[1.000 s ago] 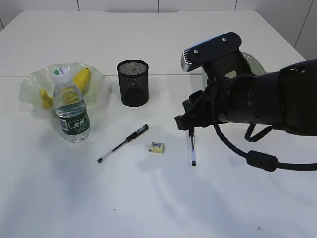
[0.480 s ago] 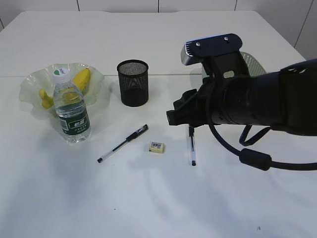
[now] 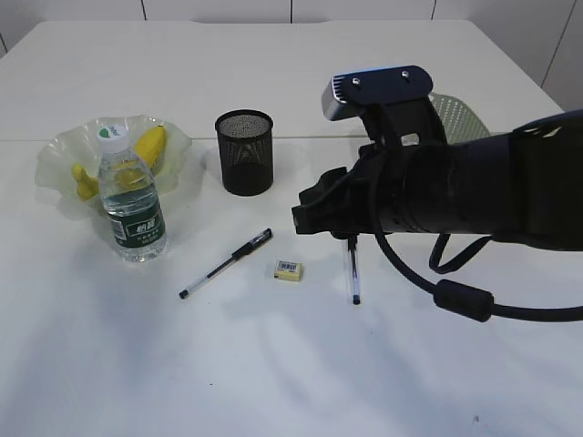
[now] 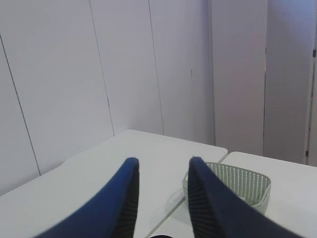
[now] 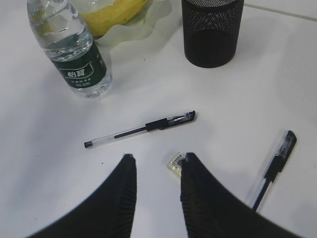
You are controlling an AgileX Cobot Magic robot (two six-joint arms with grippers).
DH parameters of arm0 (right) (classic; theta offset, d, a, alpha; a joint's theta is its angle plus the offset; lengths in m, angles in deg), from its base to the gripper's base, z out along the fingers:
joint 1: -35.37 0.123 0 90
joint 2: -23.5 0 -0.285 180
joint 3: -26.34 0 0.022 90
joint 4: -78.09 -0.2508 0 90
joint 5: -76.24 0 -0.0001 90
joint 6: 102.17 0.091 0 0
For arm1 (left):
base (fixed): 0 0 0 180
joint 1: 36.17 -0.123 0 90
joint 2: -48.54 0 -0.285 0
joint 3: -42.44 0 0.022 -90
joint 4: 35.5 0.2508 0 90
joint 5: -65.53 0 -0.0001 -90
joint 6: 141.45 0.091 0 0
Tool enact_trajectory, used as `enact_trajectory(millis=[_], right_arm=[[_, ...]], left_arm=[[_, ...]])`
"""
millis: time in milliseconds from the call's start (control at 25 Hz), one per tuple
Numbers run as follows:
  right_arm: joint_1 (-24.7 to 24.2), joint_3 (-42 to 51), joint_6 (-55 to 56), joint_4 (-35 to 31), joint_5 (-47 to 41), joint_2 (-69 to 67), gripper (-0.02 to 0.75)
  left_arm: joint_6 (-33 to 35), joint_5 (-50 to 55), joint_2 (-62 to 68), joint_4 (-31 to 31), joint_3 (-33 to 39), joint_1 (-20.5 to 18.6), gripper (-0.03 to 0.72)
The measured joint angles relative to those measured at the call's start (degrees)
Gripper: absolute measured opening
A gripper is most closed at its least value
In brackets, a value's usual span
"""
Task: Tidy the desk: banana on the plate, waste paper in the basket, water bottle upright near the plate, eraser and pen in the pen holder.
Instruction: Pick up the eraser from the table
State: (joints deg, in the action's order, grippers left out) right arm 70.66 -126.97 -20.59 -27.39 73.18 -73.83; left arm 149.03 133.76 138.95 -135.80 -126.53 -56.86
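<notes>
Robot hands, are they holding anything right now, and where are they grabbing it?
Nothing is held. The right gripper is open and empty above the eraser; the left gripper is open in the air.

We seem to be in an office or test room: a plain white desk, pale panelled walls beyond the left gripper, and a mesh pen holder ahead of the right gripper.

Right arm: shifted left.
Right gripper now above eraser, further past the right-hand pen; jaws parted, empty.
</notes>
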Motion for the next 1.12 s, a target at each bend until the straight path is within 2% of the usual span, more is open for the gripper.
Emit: enact_trajectory(millis=[520,760,1120], right_arm=[[0.0,0.0,0.28,0.12,-0.78,0.0,0.229],[0.0,0.0,8.34,0.15,-2.54,0.0,0.229],[0.0,0.0,11.26,0.25,-2.82,0.0,0.229]], left_arm=[[-2.13,0.0,0.0,0.0,0.0,0.0,0.23],[-3.48,0.0,0.0,0.0,0.0,0.0,0.23],[-3.82,0.0,0.0,0.0,0.0,0.0,0.23]])
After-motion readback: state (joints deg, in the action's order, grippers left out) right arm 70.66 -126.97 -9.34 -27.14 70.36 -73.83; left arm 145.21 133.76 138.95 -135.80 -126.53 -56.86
